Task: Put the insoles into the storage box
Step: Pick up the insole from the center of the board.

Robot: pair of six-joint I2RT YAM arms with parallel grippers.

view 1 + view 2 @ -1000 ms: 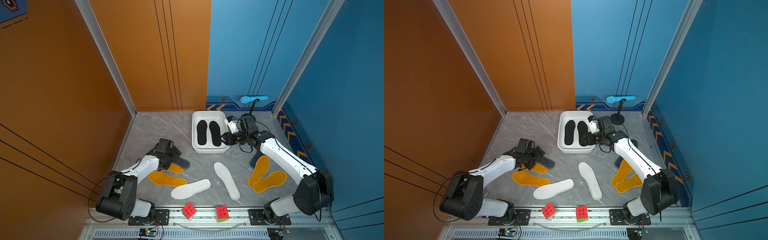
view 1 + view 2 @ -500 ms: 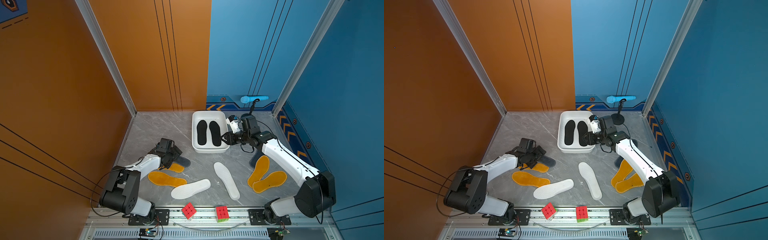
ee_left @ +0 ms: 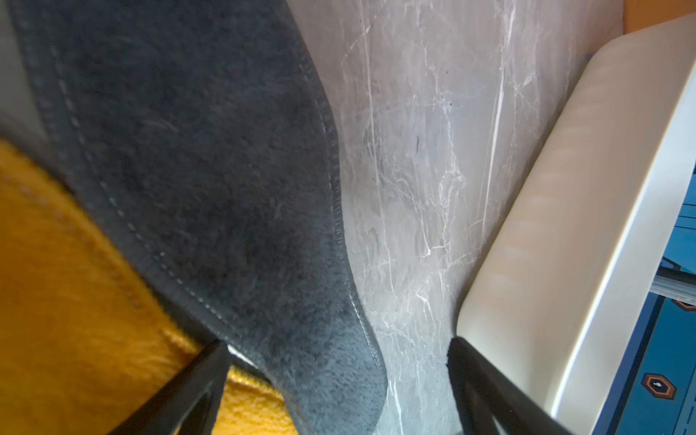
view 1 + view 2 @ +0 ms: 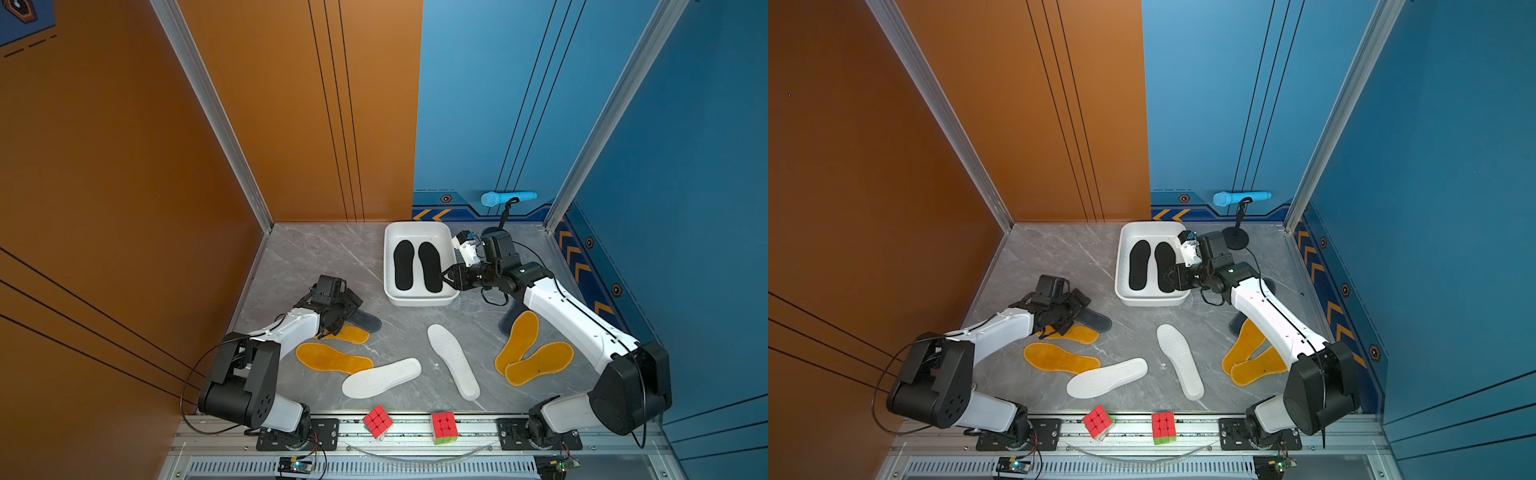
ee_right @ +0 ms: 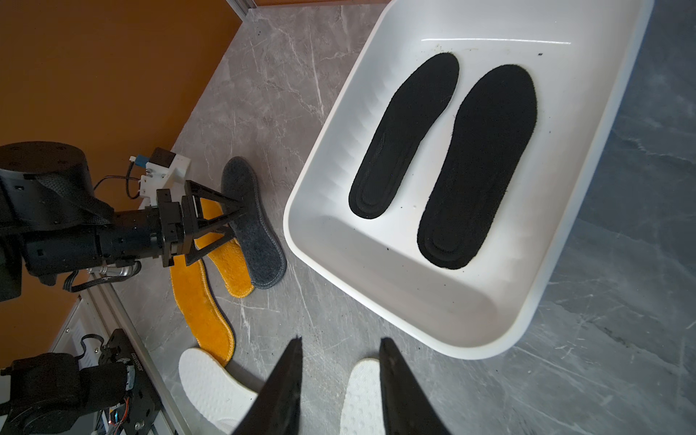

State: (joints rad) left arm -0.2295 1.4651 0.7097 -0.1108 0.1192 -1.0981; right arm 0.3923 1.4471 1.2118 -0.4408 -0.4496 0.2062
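The white storage box (image 4: 389, 266) stands at the back of the grey table, with two black insoles (image 4: 404, 265) (image 4: 430, 267) lying flat side by side in it. My left gripper (image 3: 335, 344) is open, low over one end of a dark grey insole (image 3: 211, 180) that lies partly on an orange-yellow insole (image 3: 64, 286). My right gripper (image 5: 341, 341) is open and empty, raised by the box's near right corner (image 5: 486, 339). On the table also lie two white insoles (image 4: 382, 377) (image 4: 453, 359), three more orange-yellow ones (image 4: 332, 358) (image 4: 517, 343) (image 4: 540, 363), and a second dark grey one (image 4: 509, 322) partly under the right arm.
Two Rubik's cubes (image 4: 378, 421) (image 4: 444, 427) sit on the front rail. A blue microphone (image 4: 508, 197) on a black stand (image 4: 1235, 239) is at the back right, behind the right arm. Orange and blue walls close in the table on three sides.
The left arm's elbow has shifted slightly right and toward the back while its gripper stays over the dark grey insole. The right gripper has shifted slightly by the box's right side.
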